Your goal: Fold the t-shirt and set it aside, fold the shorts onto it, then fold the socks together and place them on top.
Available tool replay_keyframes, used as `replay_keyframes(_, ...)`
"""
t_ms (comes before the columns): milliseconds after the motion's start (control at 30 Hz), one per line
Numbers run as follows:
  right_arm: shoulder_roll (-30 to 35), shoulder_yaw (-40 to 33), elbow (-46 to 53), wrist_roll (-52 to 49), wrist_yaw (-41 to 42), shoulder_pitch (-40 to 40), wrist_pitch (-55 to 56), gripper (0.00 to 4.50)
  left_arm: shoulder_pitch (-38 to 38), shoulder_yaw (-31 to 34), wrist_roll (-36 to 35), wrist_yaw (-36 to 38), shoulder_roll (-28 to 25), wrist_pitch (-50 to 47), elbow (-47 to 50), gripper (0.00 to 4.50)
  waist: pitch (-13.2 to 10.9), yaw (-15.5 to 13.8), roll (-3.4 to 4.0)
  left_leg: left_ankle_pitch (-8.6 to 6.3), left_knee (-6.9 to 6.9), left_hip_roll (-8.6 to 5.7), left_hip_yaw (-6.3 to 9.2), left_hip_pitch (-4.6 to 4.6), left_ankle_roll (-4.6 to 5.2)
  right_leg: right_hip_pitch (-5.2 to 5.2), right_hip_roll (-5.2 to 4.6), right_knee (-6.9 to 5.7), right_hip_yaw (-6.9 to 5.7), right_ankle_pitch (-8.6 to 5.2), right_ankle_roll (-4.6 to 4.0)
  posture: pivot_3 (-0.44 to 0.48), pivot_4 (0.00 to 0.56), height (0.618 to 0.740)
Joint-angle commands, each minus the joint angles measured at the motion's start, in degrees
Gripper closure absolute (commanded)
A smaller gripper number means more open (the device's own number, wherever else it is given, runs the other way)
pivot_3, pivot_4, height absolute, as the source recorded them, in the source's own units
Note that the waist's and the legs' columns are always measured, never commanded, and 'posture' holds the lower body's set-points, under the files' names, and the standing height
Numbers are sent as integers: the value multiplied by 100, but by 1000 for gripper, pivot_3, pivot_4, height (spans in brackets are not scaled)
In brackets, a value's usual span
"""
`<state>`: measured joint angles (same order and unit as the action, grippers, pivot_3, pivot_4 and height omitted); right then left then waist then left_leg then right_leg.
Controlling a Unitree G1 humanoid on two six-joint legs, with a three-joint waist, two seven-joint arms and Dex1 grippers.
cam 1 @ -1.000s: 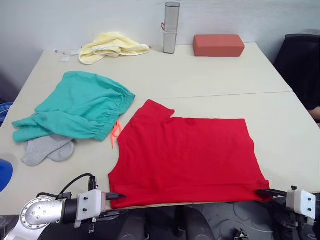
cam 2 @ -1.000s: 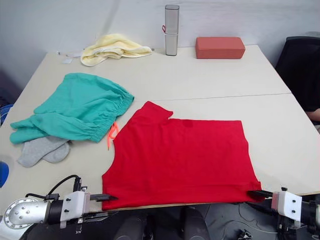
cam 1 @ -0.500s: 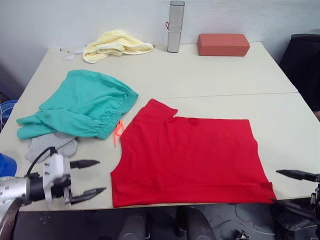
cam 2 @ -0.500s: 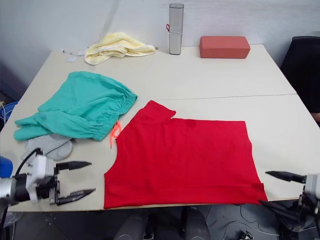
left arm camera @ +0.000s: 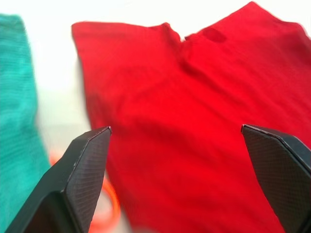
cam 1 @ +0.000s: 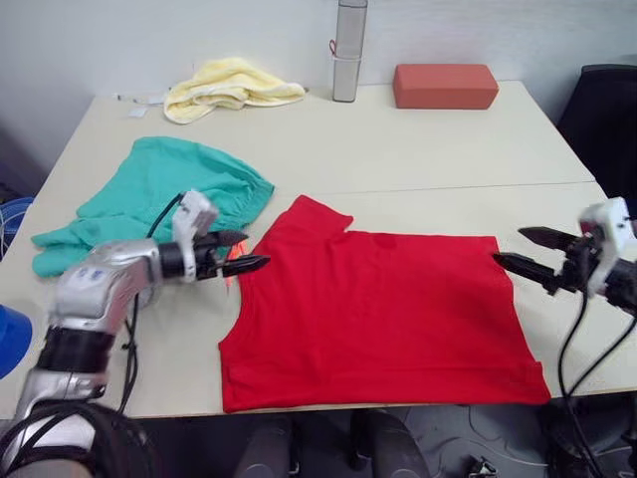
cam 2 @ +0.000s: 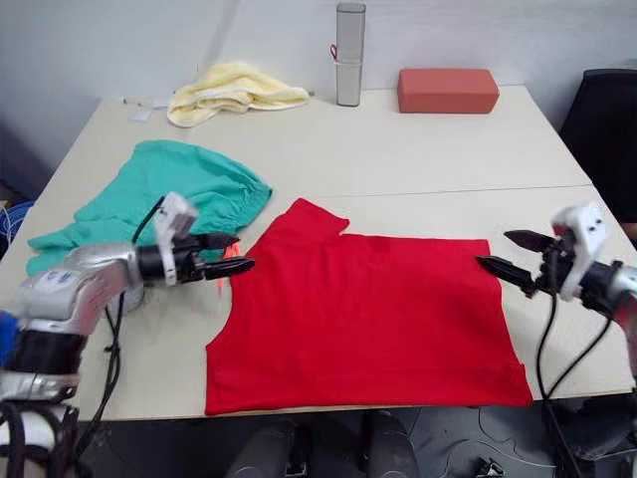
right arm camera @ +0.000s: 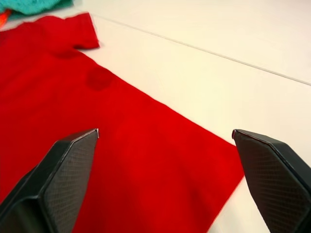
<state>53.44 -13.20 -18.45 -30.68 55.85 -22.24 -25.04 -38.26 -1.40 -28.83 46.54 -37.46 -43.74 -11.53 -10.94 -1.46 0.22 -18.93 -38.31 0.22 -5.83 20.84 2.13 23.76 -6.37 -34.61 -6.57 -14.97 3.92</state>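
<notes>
T-shirt [cam 1: 378, 314]: lies flat at the near desk [cam 1: 428, 139] edge.
Left gripper [cam 1: 239, 252]: fingers parted, empty, at the shirt's left side.
Right gripper [cam 1: 526, 251]: fingers parted, empty, at its right side.
Shorts [cam 1: 159, 199]: crumpled, further left.
Socks: hidden behind the left arm.

The head views were evenly and softly lit, with no hard shadows on the pale table [cam 1: 418, 149]; only a faint shade lay under the left pincer [cam 1: 236, 253]. The clear plastic container at the back carried a soft sheen. Both head views were reasonably sharp. In the left wrist view the t-shirt [left arm camera: 194, 121] was strongly blurred and oversaturated, and the bare table looked blown out to white. The right wrist view was sharper, though the fingers [right arm camera: 63, 179] in the foreground were soft.
</notes>
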Motion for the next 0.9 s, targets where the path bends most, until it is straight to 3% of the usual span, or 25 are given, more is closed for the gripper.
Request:
replay_keyframes(33,-188,127,-635,291,-191,-557,-88,14,-710,-53,266,-173,383,-33,-896,13,0,9,0,9,-9,0,3,15,3,7,0,-11,-2,4,7,0,150,740)
replay_keyframes(300,-328,672,-1908,1155,-143,-1506,47,14,-1828,-319,1275,-428,989,732,-3043,13,-4,31,-5,12,-49,-11,-3,51,16,21,0,-15,0,16,28,0,150,740)
replay_keyframes(900,-774,862,-4789,2293,-36,-3224,691,14,-2855,31,1937,-369,1782,1730,-5393,13,-5,79,-8,11,-69,-15,-2,49,14,21,-9,-36,3,17,30,0,150,740)
